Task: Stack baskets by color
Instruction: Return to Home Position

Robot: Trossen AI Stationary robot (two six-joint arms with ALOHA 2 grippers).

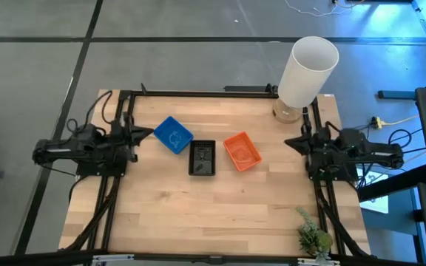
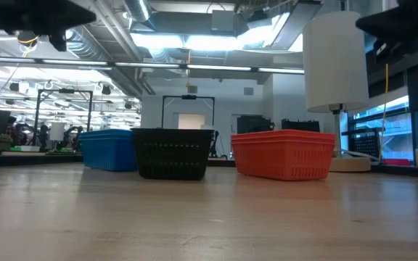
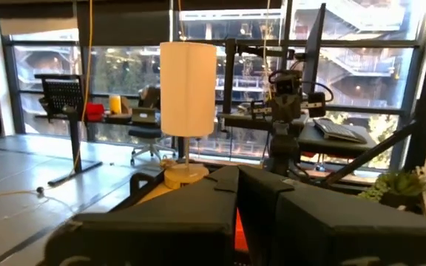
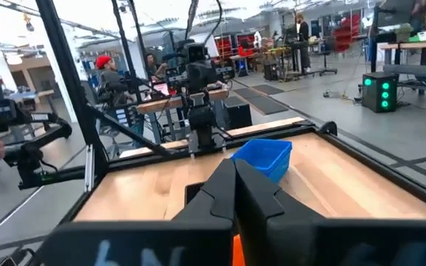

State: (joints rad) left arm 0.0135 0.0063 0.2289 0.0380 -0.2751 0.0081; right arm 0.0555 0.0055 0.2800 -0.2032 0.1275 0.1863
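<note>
Wooden table: black baskets; blue baskets just beside them toward the left gripper, orange baskets toward the right gripper. Both jaws clenched, empty. Likely light, stiff mesh; pinch a rim wall.

No readable text, labels, brands or numbers on anything in view.

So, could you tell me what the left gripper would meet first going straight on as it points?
Probably the right gripper facing it: the left gripper seems to sit higher than the blue baskets.
</note>
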